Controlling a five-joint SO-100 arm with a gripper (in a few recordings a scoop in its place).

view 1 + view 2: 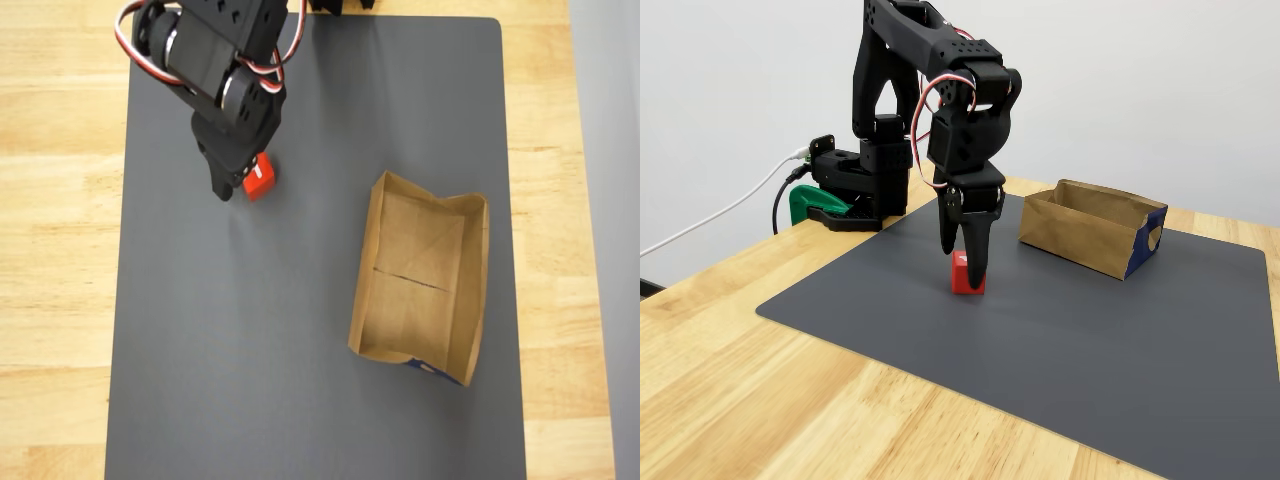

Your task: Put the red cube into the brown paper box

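Note:
The red cube (262, 178) (962, 277) rests on the grey mat, left of the middle in the overhead view. My black gripper (244, 184) (964, 267) comes down on it from above, one finger on each side. The jaws stand wider apart than the cube and are not yet shut on it. A white mark shows on the cube's top. The brown paper box (420, 280) (1092, 229) lies open and empty on the right part of the mat, well apart from the cube, with blue print at one corner.
The dark grey mat (250, 350) (1040, 350) covers most of the wooden table (50, 300). The arm's base and a green clamp (815, 205) stand at the table's far edge. Bare mat lies between the cube and the box.

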